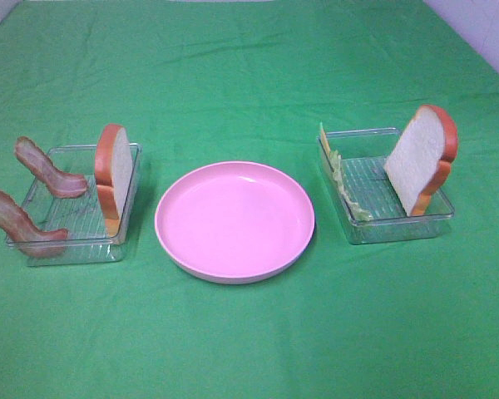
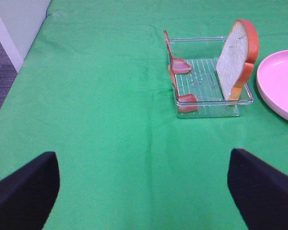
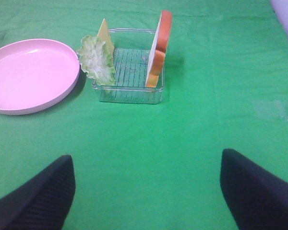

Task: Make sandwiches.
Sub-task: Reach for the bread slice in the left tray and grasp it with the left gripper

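Observation:
No sandwich is stacked; the parts stand in two clear trays. The left tray (image 1: 75,249) holds two bacon strips (image 1: 46,169) (image 2: 180,66) leaning on its outer side and an upright bread slice (image 1: 114,170) (image 2: 236,57). The right tray (image 1: 399,229) holds a yellow cheese square (image 1: 323,137) (image 3: 104,32), lettuce (image 1: 345,187) (image 3: 97,60) and a second bread slice (image 1: 420,158) (image 3: 158,52). My left gripper (image 2: 141,158) is open and well short of its tray. My right gripper (image 3: 146,158) is open too, short of the right tray. Neither shows in the high view.
An empty round pink plate (image 1: 233,220) (image 2: 281,84) (image 3: 31,72) lies between the trays on the green cloth. The cloth's edge and a grey floor show beside the left tray's outer side in the left wrist view.

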{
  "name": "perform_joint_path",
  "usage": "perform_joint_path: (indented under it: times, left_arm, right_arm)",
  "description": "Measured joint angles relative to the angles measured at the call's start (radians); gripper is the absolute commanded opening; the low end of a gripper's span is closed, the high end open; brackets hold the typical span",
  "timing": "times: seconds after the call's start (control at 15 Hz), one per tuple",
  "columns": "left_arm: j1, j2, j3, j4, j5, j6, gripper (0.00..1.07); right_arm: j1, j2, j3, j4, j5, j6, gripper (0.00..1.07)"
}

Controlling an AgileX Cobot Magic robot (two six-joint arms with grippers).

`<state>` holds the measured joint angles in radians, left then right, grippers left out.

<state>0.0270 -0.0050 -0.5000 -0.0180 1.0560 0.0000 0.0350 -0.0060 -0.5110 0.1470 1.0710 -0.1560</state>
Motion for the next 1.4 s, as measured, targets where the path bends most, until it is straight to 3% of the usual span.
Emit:
perform_joint_path:
  times: [1.4]
  left_arm:
    - [0.0,0.0,0.0,0.0,0.0,0.0,0.9]
  right_arm:
    - [0.0,0.0,0.0,0.0,0.0,0.0,0.79]
